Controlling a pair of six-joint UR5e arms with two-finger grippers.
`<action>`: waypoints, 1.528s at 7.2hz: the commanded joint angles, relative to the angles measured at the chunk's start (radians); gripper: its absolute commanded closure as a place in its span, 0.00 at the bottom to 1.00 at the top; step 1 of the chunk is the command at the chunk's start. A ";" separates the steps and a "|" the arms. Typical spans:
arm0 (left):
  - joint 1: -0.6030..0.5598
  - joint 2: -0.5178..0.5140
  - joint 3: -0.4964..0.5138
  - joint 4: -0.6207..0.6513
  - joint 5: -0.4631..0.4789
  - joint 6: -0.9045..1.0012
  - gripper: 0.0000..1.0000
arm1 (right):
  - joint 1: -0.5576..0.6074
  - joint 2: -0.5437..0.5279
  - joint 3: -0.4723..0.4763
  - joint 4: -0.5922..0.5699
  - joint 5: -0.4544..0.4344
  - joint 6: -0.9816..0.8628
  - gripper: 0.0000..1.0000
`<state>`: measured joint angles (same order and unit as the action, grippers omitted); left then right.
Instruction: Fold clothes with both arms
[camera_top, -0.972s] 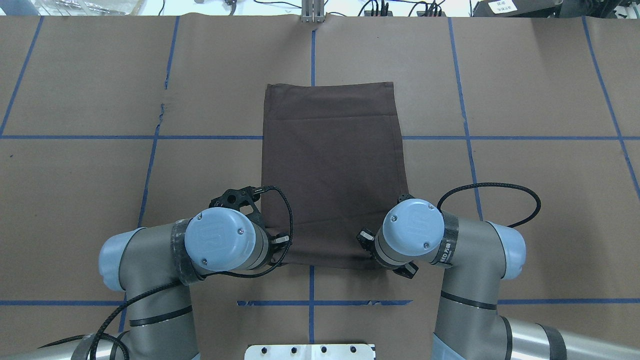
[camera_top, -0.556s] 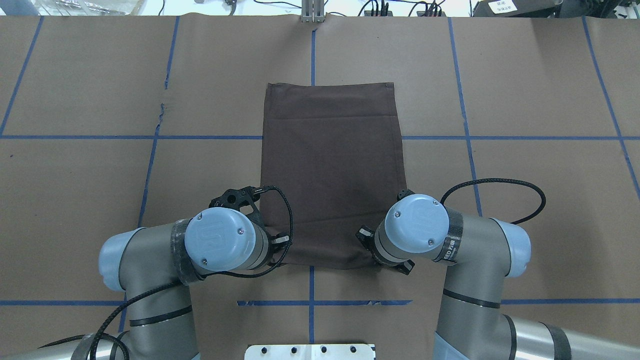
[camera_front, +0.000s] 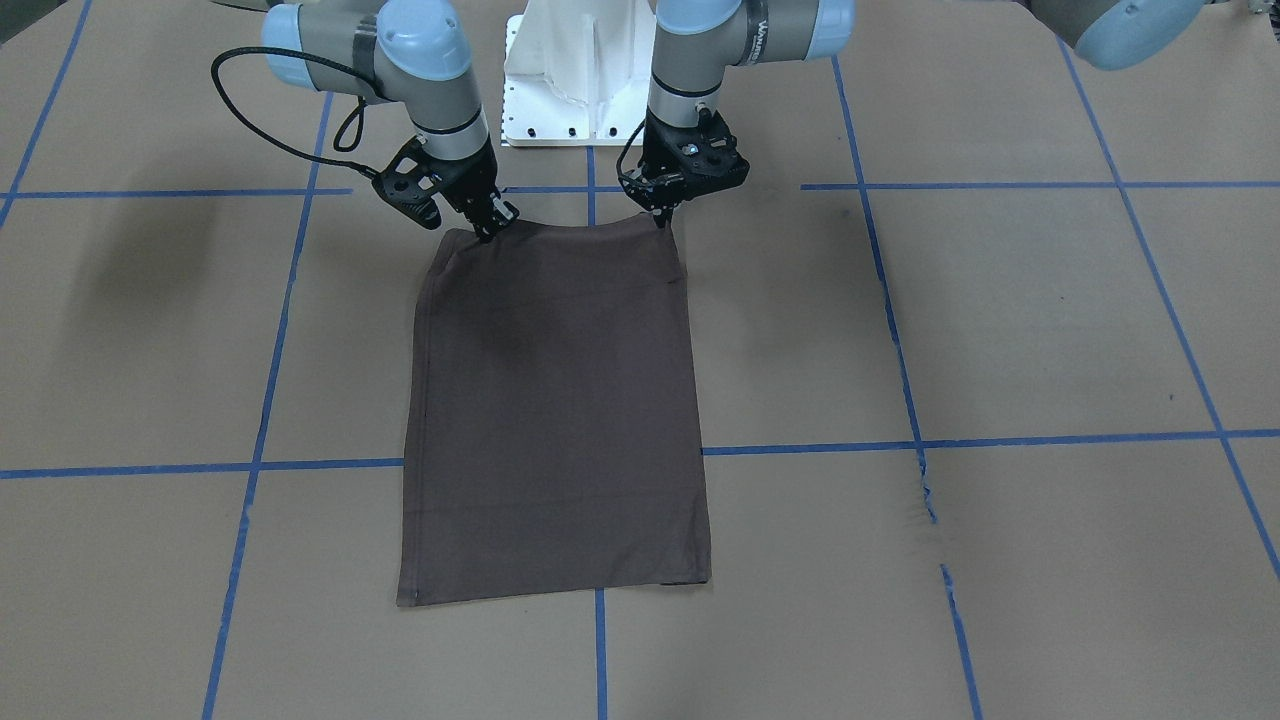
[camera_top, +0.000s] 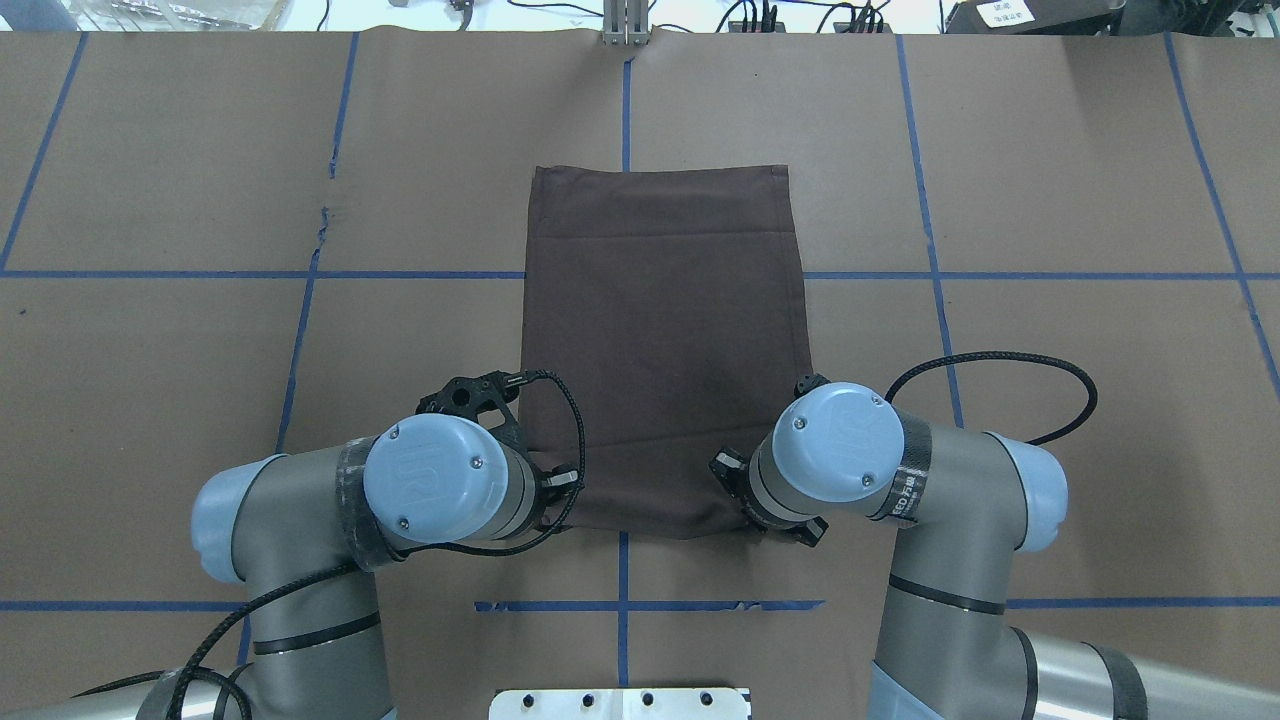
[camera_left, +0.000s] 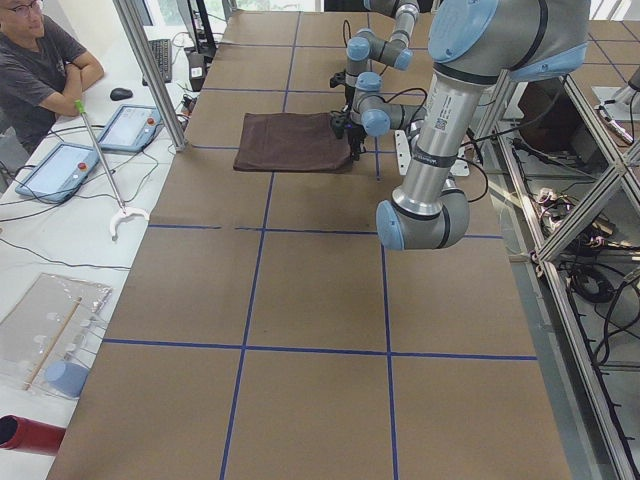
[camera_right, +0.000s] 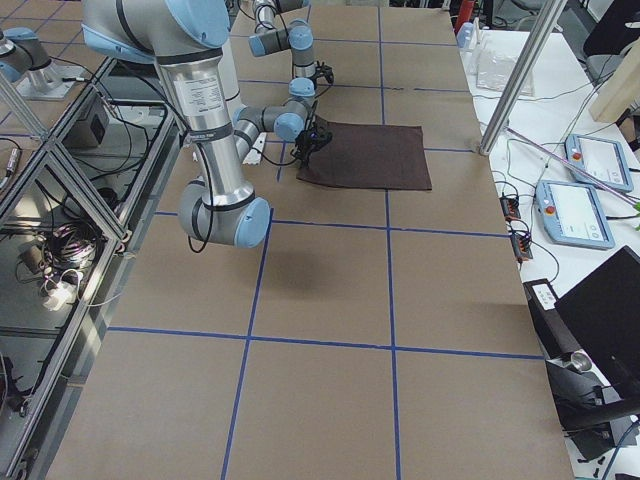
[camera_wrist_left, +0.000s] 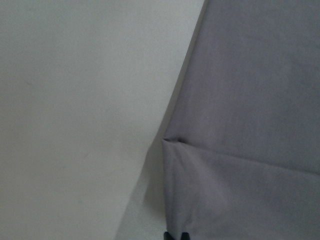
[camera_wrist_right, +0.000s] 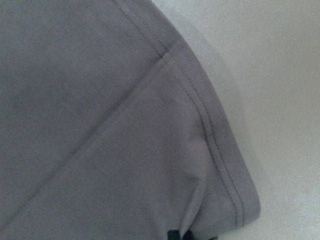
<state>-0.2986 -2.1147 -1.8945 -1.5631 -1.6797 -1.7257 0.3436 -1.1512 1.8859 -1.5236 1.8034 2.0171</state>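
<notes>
- Brown paper covers the desk (camera_top: 1050, 150), marked into large squares by blue tape lines (camera_top: 150, 274); a white pedestal base (camera_top: 620, 703) sits at the 6 o'clock edge of the overhead view.
- One dark brown T-shirt (camera_top: 660, 330) lies flat at the desk's centre. It forms a tall, narrow rectangle running from the middle toward 12 o'clock.
- No sleeve or collar sticks out. The sides look already folded in, so the first folds appear done.
- From 7 o'clock in the overhead view, the left arm (camera_top: 430, 490) reaches the shirt's 7 o'clock corner. In its wrist view the jaws sit pressed together at the cloth's edge, apparently pinching that corner.
- The right arm (camera_top: 840, 450) comes in from 5 o'clock to the shirt's 5 o'clock corner. Its wrist view likewise shows dark tips pressed together on a stitched hem, so the jaws look clamped on the shirt.
- Seen from the front, both held corners are drawn up slightly while the rest of the shirt rests on the paper.
- Judged from this, the task is partway along. What seems left is carrying the held edge toward 12 o'clock and laying it on the far edge, halving the length, and perhaps one more fold after that.
</notes>
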 joint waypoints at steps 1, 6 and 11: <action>0.003 0.012 -0.078 0.072 0.000 0.000 1.00 | 0.005 -0.008 0.042 0.008 0.017 -0.003 1.00; 0.118 0.122 -0.295 0.133 -0.040 -0.015 1.00 | -0.020 -0.002 0.145 0.008 0.117 -0.003 1.00; -0.144 0.018 -0.173 0.137 -0.105 0.040 1.00 | 0.156 0.085 0.038 0.007 0.113 -0.113 1.00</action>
<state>-0.3461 -2.0466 -2.1349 -1.4192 -1.7472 -1.6994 0.4302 -1.1057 1.9702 -1.5154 1.9103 1.9259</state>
